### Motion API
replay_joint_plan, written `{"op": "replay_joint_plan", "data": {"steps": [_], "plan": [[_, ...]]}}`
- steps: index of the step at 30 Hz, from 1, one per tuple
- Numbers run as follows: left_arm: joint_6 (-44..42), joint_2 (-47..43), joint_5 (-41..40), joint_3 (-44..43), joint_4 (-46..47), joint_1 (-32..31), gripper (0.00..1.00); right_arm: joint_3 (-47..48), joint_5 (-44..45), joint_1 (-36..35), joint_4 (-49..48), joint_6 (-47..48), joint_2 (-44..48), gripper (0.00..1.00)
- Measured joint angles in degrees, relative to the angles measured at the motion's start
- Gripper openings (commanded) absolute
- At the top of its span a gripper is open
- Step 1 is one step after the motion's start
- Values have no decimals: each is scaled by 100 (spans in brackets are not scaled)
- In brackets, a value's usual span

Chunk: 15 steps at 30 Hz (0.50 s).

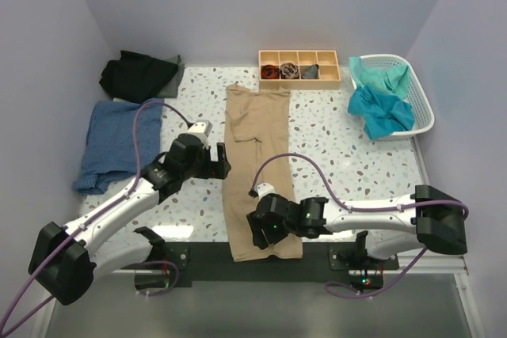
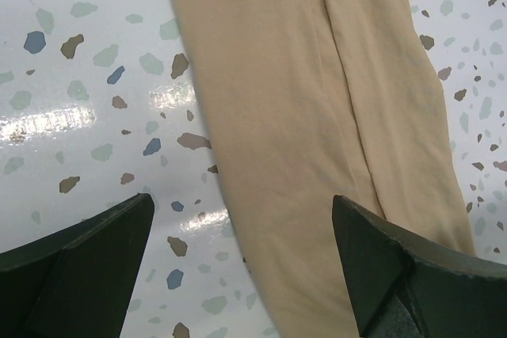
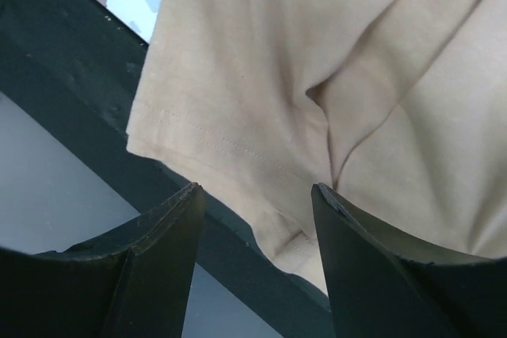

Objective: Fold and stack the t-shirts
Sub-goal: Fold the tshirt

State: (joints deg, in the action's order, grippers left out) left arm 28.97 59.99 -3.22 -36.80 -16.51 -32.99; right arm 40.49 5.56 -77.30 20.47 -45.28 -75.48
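The tan-beige t-shirt [image 1: 255, 165] lies folded into a long narrow strip down the table's middle, its hem over the dark front edge. My left gripper [image 1: 224, 161] is open and hovers over the strip's left edge [image 2: 261, 116], holding nothing. My right gripper [image 1: 258, 237] is open above the shirt's hem [image 3: 238, 148] at the near end, holding nothing. A denim-blue shirt [image 1: 111, 142] lies at the left, a black shirt [image 1: 136, 74] at the back left. Teal shirts [image 1: 380, 100] spill from the white basket [image 1: 420, 96].
A wooden tray [image 1: 299, 68] with four compartments stands at the back middle. A dark strip [image 1: 198, 256] runs along the table's near edge, also in the right wrist view [image 3: 71, 100]. Walls close in on three sides.
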Motion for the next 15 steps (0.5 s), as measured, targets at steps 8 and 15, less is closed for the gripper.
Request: {"op": "replay_joint_plan", "data": {"steps": [8, 15], "plan": [[0, 0, 2, 7, -44, -24, 100, -105, -374, -9, -310, -120, -186, 55], [0, -26, -2, 15, -83, -52, 100, -129, -330, -33, -267, -122, -166, 54]]}}
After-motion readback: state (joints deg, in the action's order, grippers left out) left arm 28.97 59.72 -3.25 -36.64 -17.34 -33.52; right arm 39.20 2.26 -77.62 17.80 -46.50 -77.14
